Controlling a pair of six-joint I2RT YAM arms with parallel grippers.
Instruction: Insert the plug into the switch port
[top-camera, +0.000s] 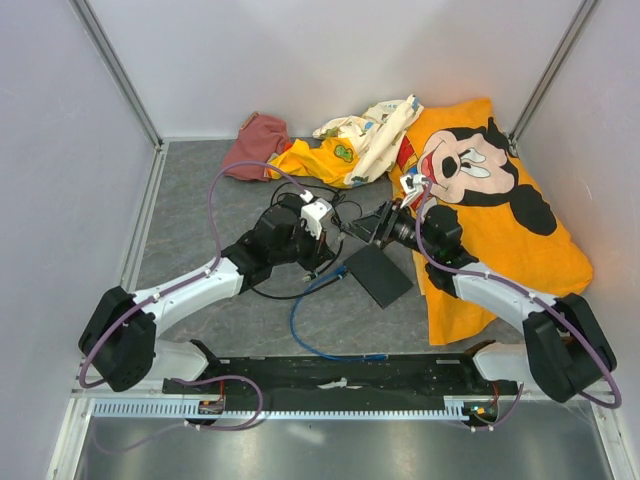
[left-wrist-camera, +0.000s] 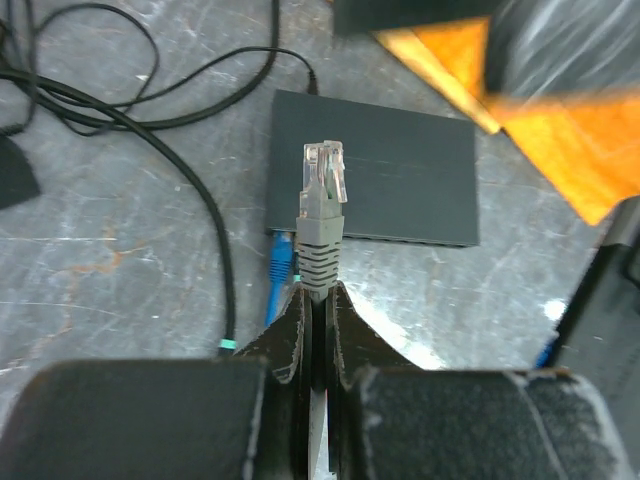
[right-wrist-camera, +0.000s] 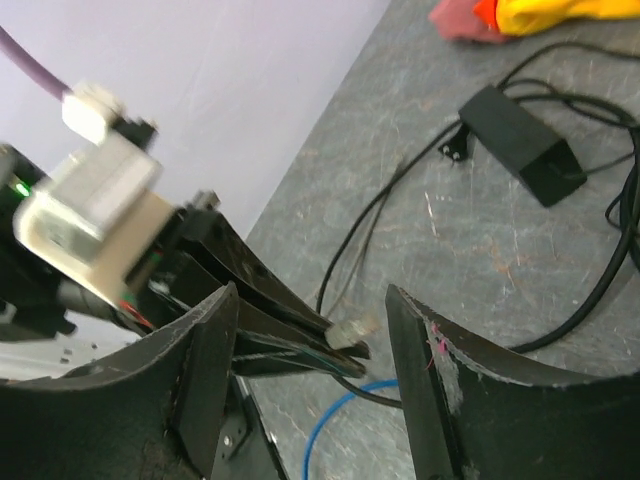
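Grey at the boot, clear at the tip: plug (left-wrist-camera: 323, 185) pinched upright in the clenched left gripper (left-wrist-camera: 318, 300), plain only from the left wrist. Just behind it, one black switch (left-wrist-camera: 400, 180) flat on the table (left-wrist-camera: 120, 290). Clearest from the right wrist: right gripper (right-wrist-camera: 311, 292) spread wide, grasping nothing; one black adapter (right-wrist-camera: 520, 145) beyond. Clearest from above: one blue cable (top-camera: 293, 322) looping over the near table. At least two black cables (left-wrist-camera: 222, 270) left of the switch; orange cloth (top-camera: 500, 230) right; clothes heap (top-camera: 350, 140) farthest back.
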